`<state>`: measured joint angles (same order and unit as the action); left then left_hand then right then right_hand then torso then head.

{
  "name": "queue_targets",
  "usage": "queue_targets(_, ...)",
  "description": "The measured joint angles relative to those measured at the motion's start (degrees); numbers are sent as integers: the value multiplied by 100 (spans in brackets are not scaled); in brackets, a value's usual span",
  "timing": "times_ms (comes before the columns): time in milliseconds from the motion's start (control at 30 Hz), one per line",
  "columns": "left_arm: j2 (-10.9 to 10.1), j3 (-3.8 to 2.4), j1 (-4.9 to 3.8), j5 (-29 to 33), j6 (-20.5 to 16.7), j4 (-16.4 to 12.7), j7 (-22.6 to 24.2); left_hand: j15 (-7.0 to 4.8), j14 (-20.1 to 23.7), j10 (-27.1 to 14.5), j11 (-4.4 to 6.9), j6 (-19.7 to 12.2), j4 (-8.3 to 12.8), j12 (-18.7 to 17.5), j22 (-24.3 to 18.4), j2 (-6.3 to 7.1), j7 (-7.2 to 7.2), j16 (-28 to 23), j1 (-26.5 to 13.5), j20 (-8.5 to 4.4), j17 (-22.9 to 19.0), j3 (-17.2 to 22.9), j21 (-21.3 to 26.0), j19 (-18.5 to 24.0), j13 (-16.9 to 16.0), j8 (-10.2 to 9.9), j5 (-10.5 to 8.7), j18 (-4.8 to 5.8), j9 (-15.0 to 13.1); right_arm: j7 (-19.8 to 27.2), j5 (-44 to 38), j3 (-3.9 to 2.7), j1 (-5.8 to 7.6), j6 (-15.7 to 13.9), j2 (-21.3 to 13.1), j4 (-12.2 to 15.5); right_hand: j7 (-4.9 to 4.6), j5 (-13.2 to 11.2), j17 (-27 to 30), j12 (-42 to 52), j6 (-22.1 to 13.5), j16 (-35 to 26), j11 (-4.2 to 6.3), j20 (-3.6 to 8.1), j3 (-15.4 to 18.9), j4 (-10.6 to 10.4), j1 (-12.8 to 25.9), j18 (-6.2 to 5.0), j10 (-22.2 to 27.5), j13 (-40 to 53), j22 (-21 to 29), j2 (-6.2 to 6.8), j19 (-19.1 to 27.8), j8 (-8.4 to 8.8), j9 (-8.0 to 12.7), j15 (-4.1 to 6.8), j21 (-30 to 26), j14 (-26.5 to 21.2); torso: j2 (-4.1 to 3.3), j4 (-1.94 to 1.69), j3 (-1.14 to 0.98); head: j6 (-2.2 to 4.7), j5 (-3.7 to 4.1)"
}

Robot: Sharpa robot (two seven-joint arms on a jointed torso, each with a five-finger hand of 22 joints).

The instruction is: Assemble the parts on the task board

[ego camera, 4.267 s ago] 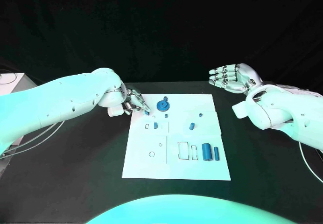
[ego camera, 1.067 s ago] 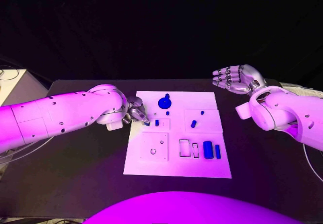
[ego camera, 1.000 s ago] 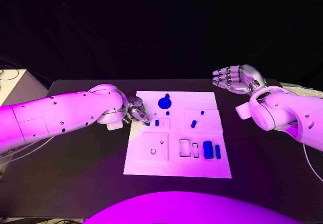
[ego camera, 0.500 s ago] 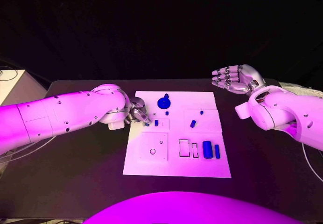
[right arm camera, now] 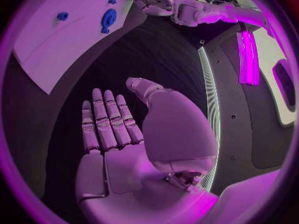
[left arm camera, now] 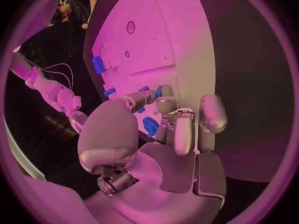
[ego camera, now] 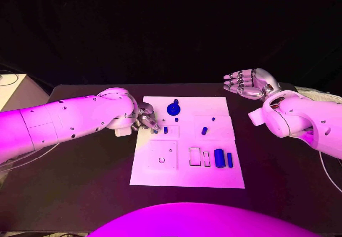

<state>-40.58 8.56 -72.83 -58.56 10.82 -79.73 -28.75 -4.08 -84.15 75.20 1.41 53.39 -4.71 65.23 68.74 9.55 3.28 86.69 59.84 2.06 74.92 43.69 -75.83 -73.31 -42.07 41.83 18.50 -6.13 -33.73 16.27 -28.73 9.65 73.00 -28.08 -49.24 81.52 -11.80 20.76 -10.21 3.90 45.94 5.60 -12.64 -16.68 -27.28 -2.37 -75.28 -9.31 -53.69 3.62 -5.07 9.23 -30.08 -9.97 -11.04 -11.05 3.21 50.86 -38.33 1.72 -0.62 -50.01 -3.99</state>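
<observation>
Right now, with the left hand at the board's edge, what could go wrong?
The left hand pinches a small blue part at the task board edge; the grip looks slight, so it might slip. Its fingers are close to the neighbouring blue peg and could knock it. The right hand hovers off the board, so nothing steadies it.

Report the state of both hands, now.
Left hand: pinching a small blue part at the white task board's left edge.
Right hand: open, holding nothing, off the board.
</observation>
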Motion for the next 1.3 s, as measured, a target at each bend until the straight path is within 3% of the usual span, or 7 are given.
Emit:
queue_targets(167, 7, 1, 0, -20, 13, 16, 0, -21, 21, 0, 0, 40, 84, 0, -30, 73, -48, 0, -168, 22, 0, -83, 20, 22, -3, -31, -35, -1, 30, 1, 0, 0, 0, 1, 0, -1, 0, 0, 0, 0, 0, 0, 0, 0, 0, 0, 0, 0, 0, 0, 0, 0, 0, 0, 0, 0, 0, 0, 0, 0, 1, 0, 5)
queue_targets(267, 6, 3, 3, -29, 9, 18, 3, -21, 22, -25, 24, 26, 333, -37, -70, 118, -99, 0, -379, 42, 0, 51, 70, 43, 66, -30, -100, 0, 42, 1, 1, 0, 0, 2, -1, -2, 16, 23, 5, 0, 16, 0, 0, -21, -10, -10, 2, 0, 0, 0, 5, 2, 21, 0, 4, 0, 0, 0, 3, -1, 2, 0, 5)
queue_targets(367, -12, 4, 6, -37, -5, 9, 8, -43, -1, -59, 54, 16, 353, -56, -103, 158, -128, -27, -492, 44, 0, 25, 106, 44, 114, -29, -100, 0, 83, 1, 1, 0, -2, 2, -2, -2, 17, 23, 5, 0, 17, 0, 0, -21, -16, -16, 23, 0, 0, 0, 5, 23, 21, 0, 6, 0, 0, 0, 4, -1, 2, 0, 13)
queue_targets(533, -55, 14, 18, -52, -40, -3, 11, -44, -1, -193, 23, 15, 12, -121, -185, 271, -120, -62, -771, 62, 0, -468, 178, 63, 230, -95, -83, 0, 149, 2, 2, 0, -6, 7, -4, -2, 17, 23, 5, 0, 17, 0, 0, 0, -16, -16, 23, -1, 0, 0, 5, 23, 42, 23, 6, 0, 0, 0, 5, -2, 9, 0, 23)
queue_targets(800, -74, 15, 28, -60, -90, -63, 12, -43, -1, -223, -8, 6, -454, -121, -239, 284, -92, -84, -784, 82, 0, -1259, 228, 82, 256, -93, -102, 0, 214, 3, 4, 0, -19, 18, -2, -4, 17, 22, 5, 0, 17, 0, 0, 0, -16, -16, 23, -1, 0, 0, 12, 23, 42, 23, 6, 0, 0, 0, 4, 0, 11, 0, 24)
queue_targets(1100, -150, -49, 57, -61, -120, -149, -2, -43, -1, -222, -8, -17, -698, -121, -239, 289, -72, -84, -728, 81, 0, -1564, 249, 82, 200, -116, -102, 0, 238, 5, 5, 0, -30, 29, -2, -6, 17, 22, 13, 0, 17, 0, 0, -22, -16, -16, 23, 0, 0, 0, 12, 23, 63, 23, 5, 0, 0, 0, 3, 0, 9, 0, 34)
queue_targets(1300, -246, -168, 60, -64, -128, -218, -9, -43, 0, -222, -8, -16, -745, -94, -230, 260, -73, -84, -624, 81, 0, -1611, 249, 82, 176, -116, -122, 0, 238, 5, 5, 0, -36, 33, -2, -7, 17, 22, 13, 0, 17, 0, 0, -22, -16, -16, 23, 0, 0, 0, 12, 23, 63, 23, 5, 0, 0, 0, 5, 0, 5, 0, 37)
